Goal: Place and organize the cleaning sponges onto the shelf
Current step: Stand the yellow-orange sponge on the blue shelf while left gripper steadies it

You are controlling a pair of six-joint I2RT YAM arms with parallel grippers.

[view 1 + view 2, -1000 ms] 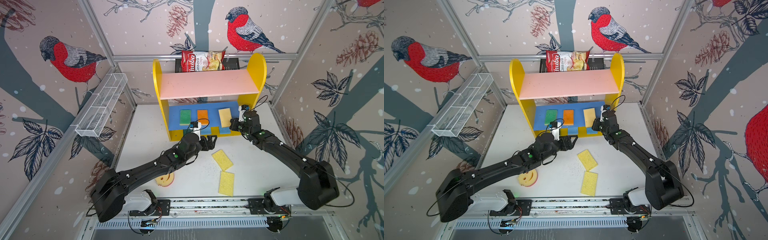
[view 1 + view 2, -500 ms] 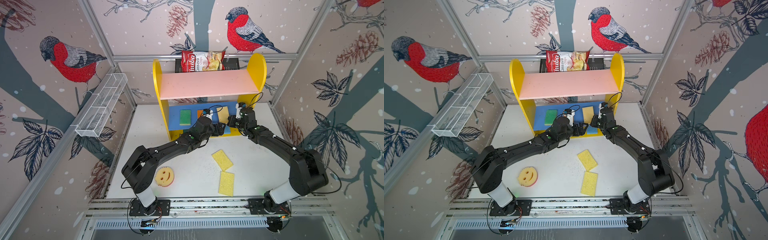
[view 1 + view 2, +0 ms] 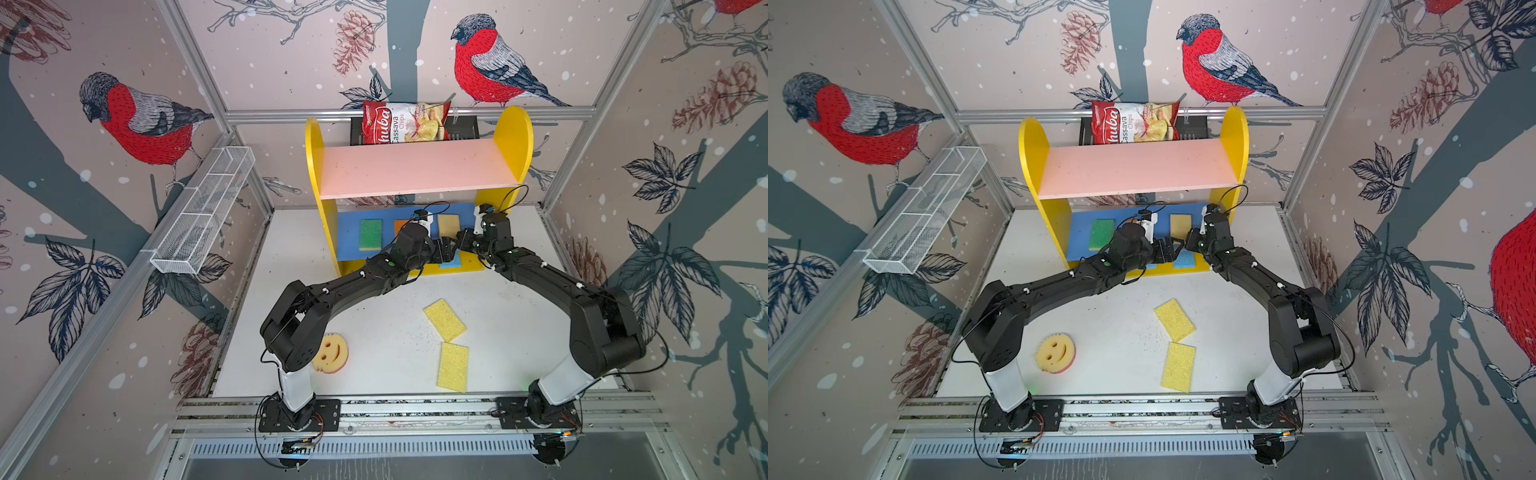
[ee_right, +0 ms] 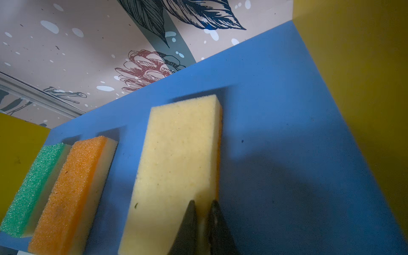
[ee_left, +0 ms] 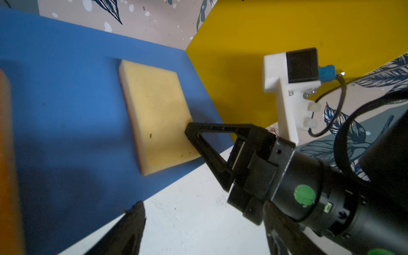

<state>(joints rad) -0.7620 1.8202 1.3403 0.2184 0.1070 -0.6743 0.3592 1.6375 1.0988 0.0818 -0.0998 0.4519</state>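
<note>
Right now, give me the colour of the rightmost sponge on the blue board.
Pale tan sponge, orange underneath; best in the right wrist view.

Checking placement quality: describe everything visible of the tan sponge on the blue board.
The tan sponge is a rectangular pad of pale porous foam over a thin orange layer. It lies flat on the blue board, rightmost of three, apart from the orange sponge. The right end effector sits at its front corner; contact is unclear.

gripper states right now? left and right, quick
Left gripper: open, holding nothing.
Right gripper: jaws nearly closed at the corner of the tan sponge; cannot tell whether it grips it.
</note>
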